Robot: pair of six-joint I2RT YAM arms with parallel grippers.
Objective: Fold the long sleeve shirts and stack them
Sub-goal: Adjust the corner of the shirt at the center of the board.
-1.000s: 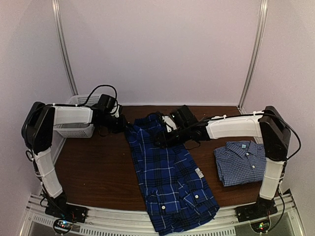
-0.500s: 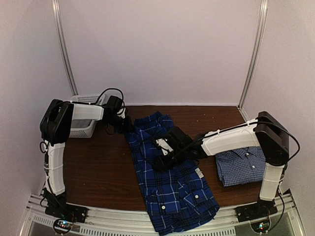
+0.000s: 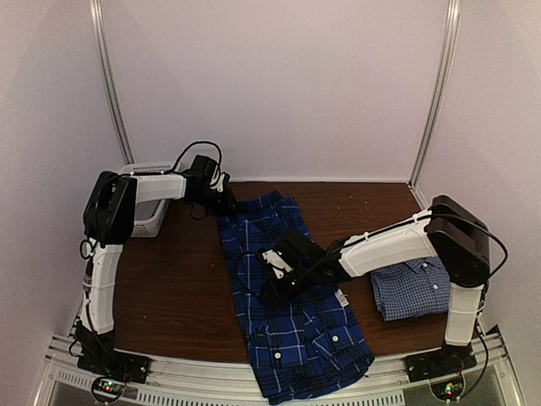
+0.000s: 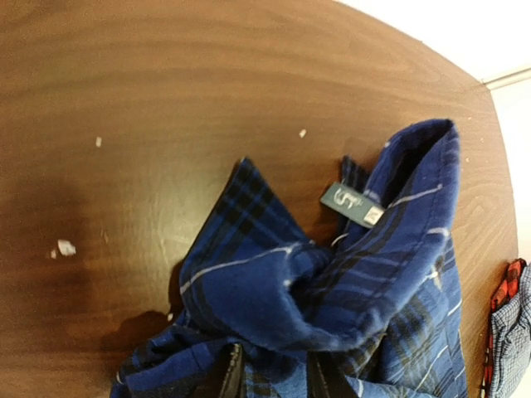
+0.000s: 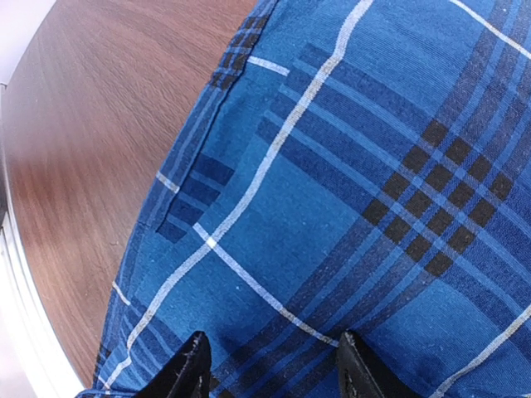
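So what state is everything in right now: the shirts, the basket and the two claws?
plaid shirt: unfolded, lying lengthwise, collar end bunched.
check shirt: folded, lying at the right.
basket: upright, contents hidden.
left gripper: part open at plaid shirt.
right gripper: open over plaid shirt.

The right hand has slid nearer along the plaid shirt.

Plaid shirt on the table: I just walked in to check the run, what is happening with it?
The left gripper is part open at the bunched cloth at the collar end of the dark plaid shirt, which lies lengthwise on the table. The right gripper sits over its middle part, jaws open, nothing held. The pale check shirt lies folded at the right, so stacking is not yet done.
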